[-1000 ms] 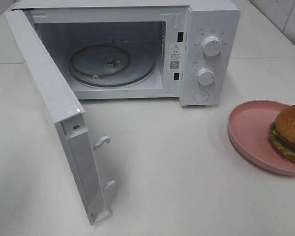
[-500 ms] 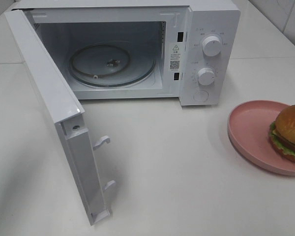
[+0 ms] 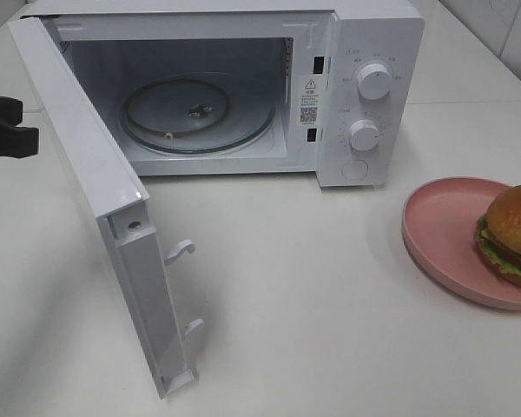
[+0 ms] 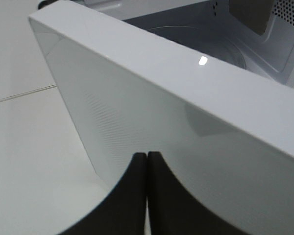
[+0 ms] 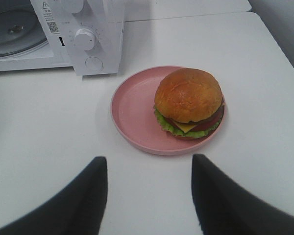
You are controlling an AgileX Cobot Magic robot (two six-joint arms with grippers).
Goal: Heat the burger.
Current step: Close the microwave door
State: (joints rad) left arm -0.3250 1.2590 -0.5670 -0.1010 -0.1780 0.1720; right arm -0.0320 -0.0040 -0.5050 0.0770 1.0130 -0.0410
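The burger (image 3: 514,234) sits on the right side of a pink plate (image 3: 438,226) at the table's right edge. It also shows in the right wrist view (image 5: 188,103) on the plate (image 5: 132,105). My right gripper (image 5: 149,196) is open and empty, short of the plate, and is out of the exterior view. My left gripper (image 3: 4,126) is at the far left, by the outer face of the open microwave door (image 3: 87,165). In the left wrist view its fingers (image 4: 132,196) are pressed together, empty, close to the door (image 4: 161,98).
The white microwave (image 3: 373,35) stands at the back with its door swung wide to the left. Its glass turntable (image 3: 195,113) holds nothing. Two knobs (image 3: 373,80) are on its right panel.
My left gripper has come into the exterior view at the left edge, beside the door's outer face. The burger, plate and door have not moved.
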